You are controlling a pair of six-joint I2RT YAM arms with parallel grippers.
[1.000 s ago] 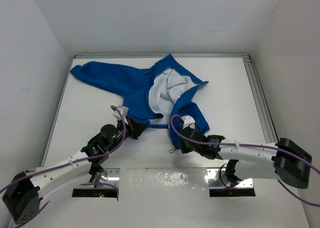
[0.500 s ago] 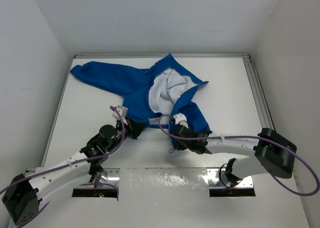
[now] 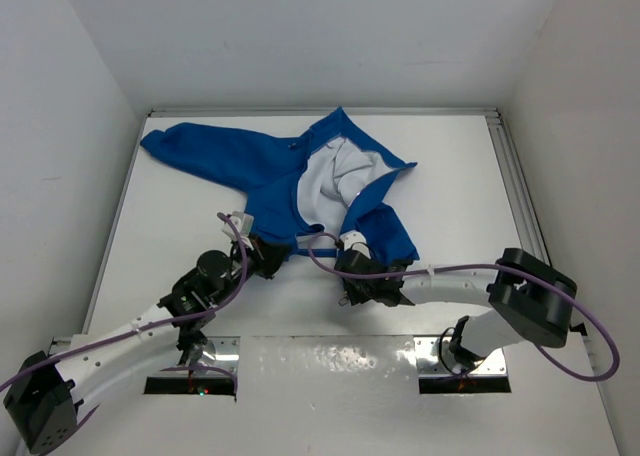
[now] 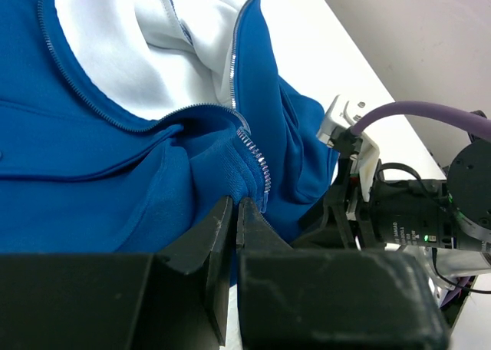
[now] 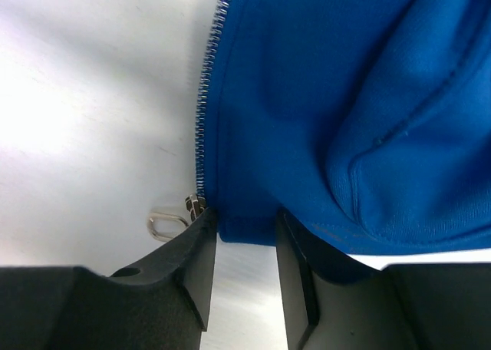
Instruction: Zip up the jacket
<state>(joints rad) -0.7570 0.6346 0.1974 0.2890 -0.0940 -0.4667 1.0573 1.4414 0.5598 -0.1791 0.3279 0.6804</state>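
The royal-blue jacket (image 3: 285, 176) lies open on the white table, grey-white lining up and one sleeve stretched to the far left. My left gripper (image 3: 268, 256) is shut on the jacket's left front hem (image 4: 230, 177), just beside the lower end of its zipper teeth (image 4: 261, 170). My right gripper (image 3: 352, 274) is part open around the bottom corner of the right front panel (image 5: 245, 223). The hem fills the narrow gap between its fingers. The metal zipper slider (image 5: 196, 204) and its pull ring (image 5: 163, 226) lie just left of the left finger.
White walls stand close on three sides. An aluminium rail (image 3: 515, 186) runs along the table's right edge. A shiny metal plate (image 3: 330, 356) lies between the arm bases. In the left wrist view my right arm's wrist (image 4: 399, 212) and its purple cable are close by.
My right gripper has slid left along the jacket's bottom hem to the zipper corner, and its elbow has swung inward. My left gripper and the jacket have barely moved.
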